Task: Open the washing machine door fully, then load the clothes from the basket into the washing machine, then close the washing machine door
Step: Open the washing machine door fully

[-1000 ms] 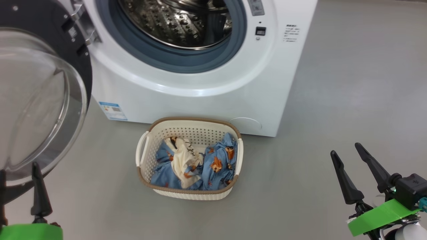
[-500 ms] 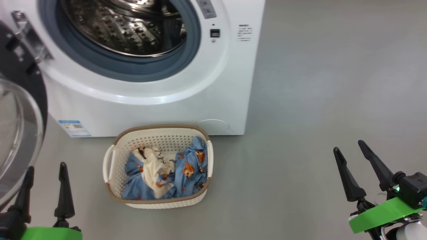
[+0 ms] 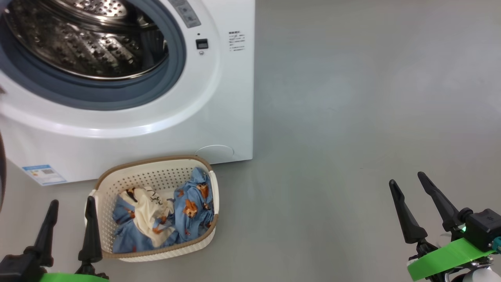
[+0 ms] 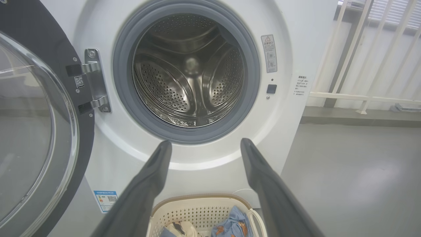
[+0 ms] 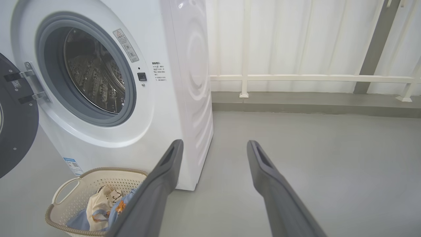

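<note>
While the washing machine door (image 4: 36, 131) hangs swung wide on its hinge (image 4: 95, 79), the clothes (image 3: 164, 219) sit heaped in the basket (image 3: 156, 161) on the floor (image 3: 352, 117), just in front of the washing machine (image 3: 219, 98). They look soft, light and floppy, likely to bunch and trail, so a pinch on the raised blue fold at the heap's right looks best. The left gripper (image 3: 72, 199), jaws apart and empty, hovers just beside the basket's left end, while the right gripper (image 3: 406, 178), jaws equally apart, hangs well away over bare floor.
</note>
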### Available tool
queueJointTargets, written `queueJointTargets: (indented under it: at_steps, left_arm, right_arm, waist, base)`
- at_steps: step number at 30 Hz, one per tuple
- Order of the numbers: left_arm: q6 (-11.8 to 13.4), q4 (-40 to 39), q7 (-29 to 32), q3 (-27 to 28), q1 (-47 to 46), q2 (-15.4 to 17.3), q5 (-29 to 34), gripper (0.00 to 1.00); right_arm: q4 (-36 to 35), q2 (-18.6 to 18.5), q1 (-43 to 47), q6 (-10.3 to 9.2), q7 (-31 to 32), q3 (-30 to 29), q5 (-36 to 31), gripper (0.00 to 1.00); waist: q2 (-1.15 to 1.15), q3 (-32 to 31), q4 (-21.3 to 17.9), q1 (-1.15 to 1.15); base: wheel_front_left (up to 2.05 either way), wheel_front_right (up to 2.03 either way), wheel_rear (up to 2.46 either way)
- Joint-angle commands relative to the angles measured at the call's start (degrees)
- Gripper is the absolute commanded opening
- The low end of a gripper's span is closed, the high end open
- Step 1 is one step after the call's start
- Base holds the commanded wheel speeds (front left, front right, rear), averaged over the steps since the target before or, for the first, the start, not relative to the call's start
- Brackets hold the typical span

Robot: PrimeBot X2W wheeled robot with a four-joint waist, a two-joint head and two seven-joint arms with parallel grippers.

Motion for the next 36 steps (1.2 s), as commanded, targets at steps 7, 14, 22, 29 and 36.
queueJointTargets:
  at_steps: [7,14,22,29,36]
  left_arm:
    - [0.1,-1.9,-0.3,-0.3,0.7,1.7,-2.9,1.00]
    - [0.1,-1.8,-0.3,-1.0,1.3,2.2,-4.0,1.00]
    - [0.1,-1.4,-0.3,-1.0,0.7,2.2,-4.6,1.00]
    - [0.1,-1.0,-0.3,-0.7,0.3,2.2,-4.6,1.00]
    - [0.1,-0.8,-0.3,-0.4,-0.1,2.2,-4.4,1.00]
  right_arm:
    - [-1.3,-0.8,0.3,0.32,-0.5,1.1,-0.2,1.00]
    - [-1.3,-0.8,0.6,0.32,-0.5,1.2,-0.1,1.00]
    - [-1.5,-0.6,0.5,0.32,-0.5,0.7,-0.2,1.00]
    - [-1.6,-0.6,0.4,0.32,-0.5,0.6,-0.3,1.00]
    - [-1.6,-0.6,0.2,0.32,-0.5,0.9,-0.3,1.00]
  waist:
    - [0.00,-0.6,-2.4,0.00]
    - [0.00,-1.0,-3.2,0.00]
    - [0.00,-0.6,-2.8,0.00]
    - [0.00,-0.4,-2.4,0.00]
    - [0.00,-0.1,-2.3,0.00]
  base:
    - [0.00,0.00,0.00]
    - [0.00,0.00,0.00]
    - [0.00,0.00,0.00]
    - [0.00,0.00,0.00]
    - [0.00,0.00,0.00]
